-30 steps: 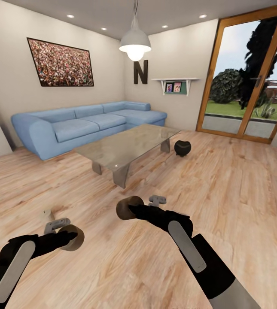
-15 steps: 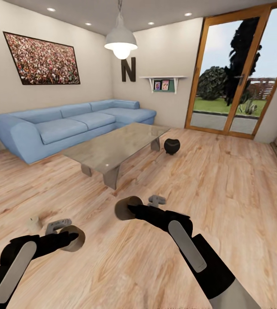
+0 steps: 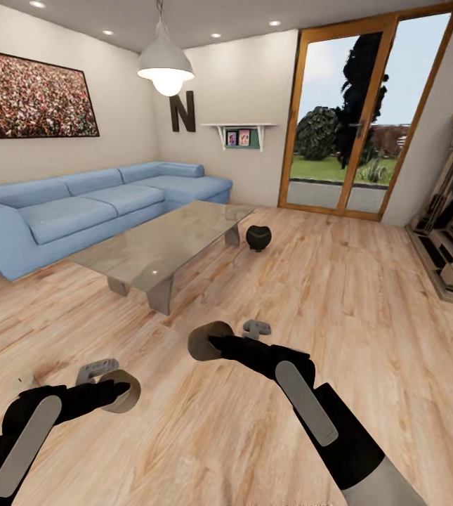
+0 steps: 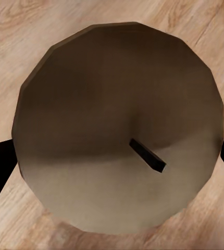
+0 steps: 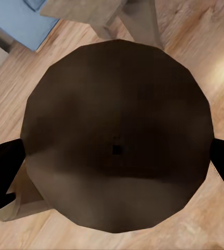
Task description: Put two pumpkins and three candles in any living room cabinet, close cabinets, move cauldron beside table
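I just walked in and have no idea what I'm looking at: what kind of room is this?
It looks like a living room in a home. A long blue sofa stands by the wall, with a glass-topped coffee table before it on a plank floor, and a glazed door opens onto a garden.

The room was bright and evenly lit by a glowing white dome pendant lamp [image 3: 165, 65] and daylight through the wood-framed glass door [image 3: 356, 112]; straight lines stayed straight near the frame edges.

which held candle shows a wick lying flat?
The left gripper's candle: a dark wick lies flat across its end. The right gripper's candle shows just a dot.
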{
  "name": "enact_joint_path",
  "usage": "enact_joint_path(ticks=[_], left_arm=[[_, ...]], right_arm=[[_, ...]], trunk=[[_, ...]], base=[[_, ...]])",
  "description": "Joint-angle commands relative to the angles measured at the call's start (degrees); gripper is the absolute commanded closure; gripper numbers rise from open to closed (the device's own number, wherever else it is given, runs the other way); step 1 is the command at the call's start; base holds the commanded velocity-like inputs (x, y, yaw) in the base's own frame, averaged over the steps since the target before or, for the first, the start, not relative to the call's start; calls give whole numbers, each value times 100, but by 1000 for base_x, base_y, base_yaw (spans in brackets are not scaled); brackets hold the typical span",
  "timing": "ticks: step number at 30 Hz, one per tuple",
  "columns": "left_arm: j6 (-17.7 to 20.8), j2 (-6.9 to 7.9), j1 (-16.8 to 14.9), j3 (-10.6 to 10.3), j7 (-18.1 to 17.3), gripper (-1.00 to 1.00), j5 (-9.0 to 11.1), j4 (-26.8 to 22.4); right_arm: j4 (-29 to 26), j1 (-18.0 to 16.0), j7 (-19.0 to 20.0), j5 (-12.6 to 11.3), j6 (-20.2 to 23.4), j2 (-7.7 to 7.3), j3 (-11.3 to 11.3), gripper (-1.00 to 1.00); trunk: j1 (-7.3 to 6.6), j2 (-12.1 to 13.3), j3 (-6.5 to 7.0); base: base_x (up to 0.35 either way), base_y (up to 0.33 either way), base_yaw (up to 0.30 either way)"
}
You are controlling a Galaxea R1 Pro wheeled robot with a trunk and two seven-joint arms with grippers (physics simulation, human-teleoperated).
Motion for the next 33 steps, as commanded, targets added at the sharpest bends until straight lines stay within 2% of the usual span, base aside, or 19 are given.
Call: enact_joint_path(ticks=[1, 33], left_arm=[[12, 4, -2, -3, 59, 100, 67, -9], [12, 4, -6, -3, 65, 100, 76, -7]], right_arm=[[-6, -6, -58, -64, 5, 1, 5, 100], [33, -6, -53, -64, 4, 1, 5, 100]], trunk=[[-23, 39, 12], [-726, 1322, 586]], base=[[0, 0, -274], [0, 0, -279]])
